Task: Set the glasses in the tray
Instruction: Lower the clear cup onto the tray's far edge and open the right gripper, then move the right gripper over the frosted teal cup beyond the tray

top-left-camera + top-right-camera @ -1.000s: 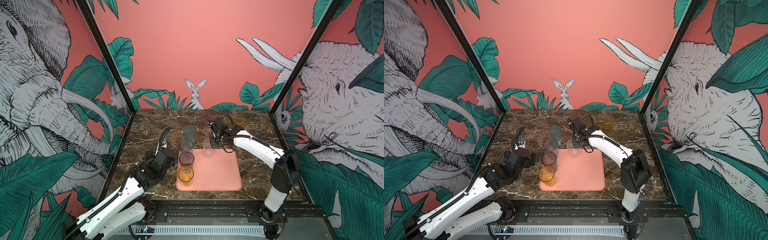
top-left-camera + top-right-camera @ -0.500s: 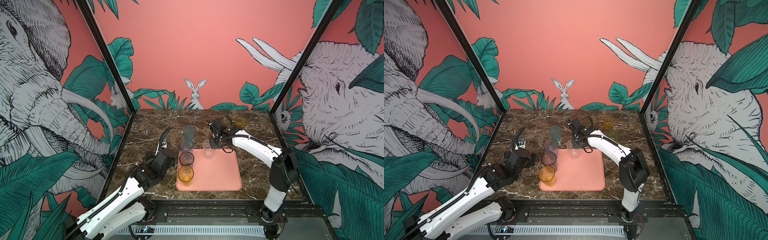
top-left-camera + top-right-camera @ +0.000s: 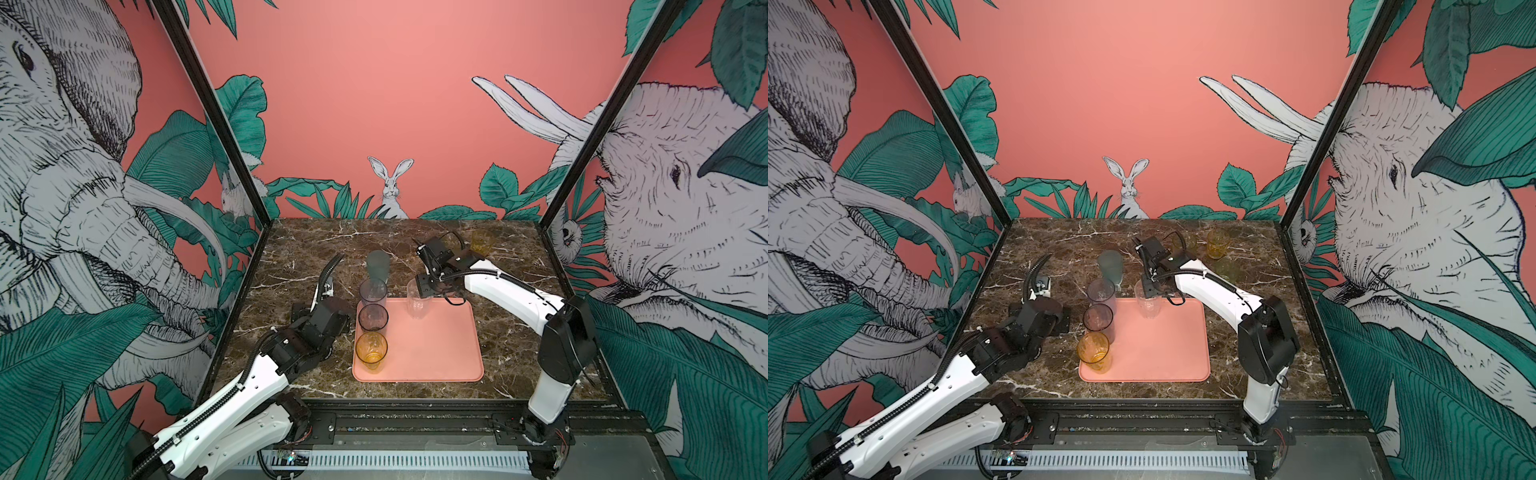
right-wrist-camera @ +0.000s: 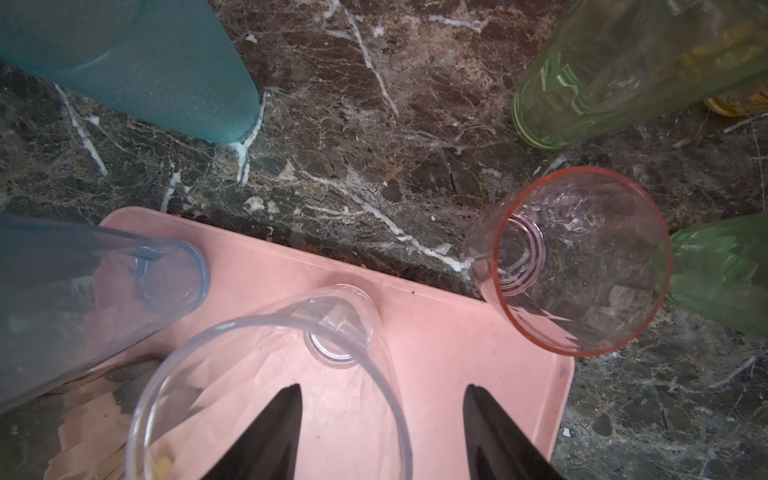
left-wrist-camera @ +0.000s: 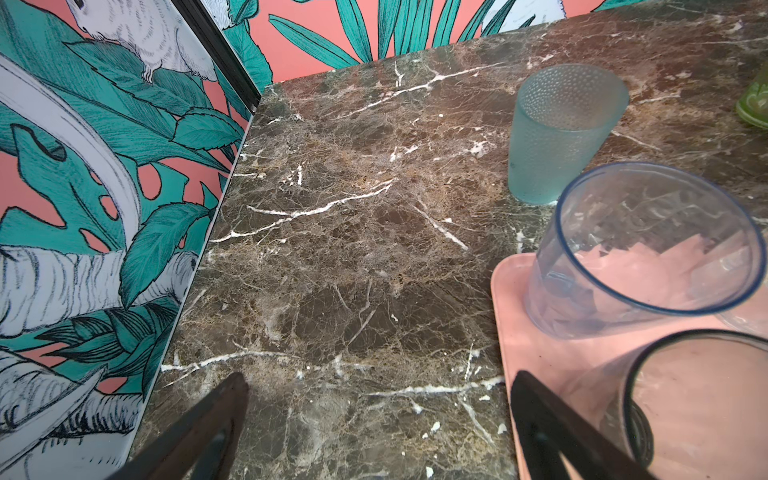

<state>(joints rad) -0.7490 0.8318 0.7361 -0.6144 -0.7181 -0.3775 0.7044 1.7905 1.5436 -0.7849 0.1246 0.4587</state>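
One clear glass [image 3: 417, 305] now stands free at the far edge of the tray [image 3: 436, 349]: your right gripper [image 4: 382, 388] just let go of it. Your left gripper [image 5: 380, 378] stays wide open.

You have nothing to read here: no lettering, number, brand mark or sign can be made out in any view, neither on the glasses [image 3: 371, 348] nor on the tray [image 3: 436, 353], the table [image 3: 316, 249] or the painted walls [image 3: 374, 104].
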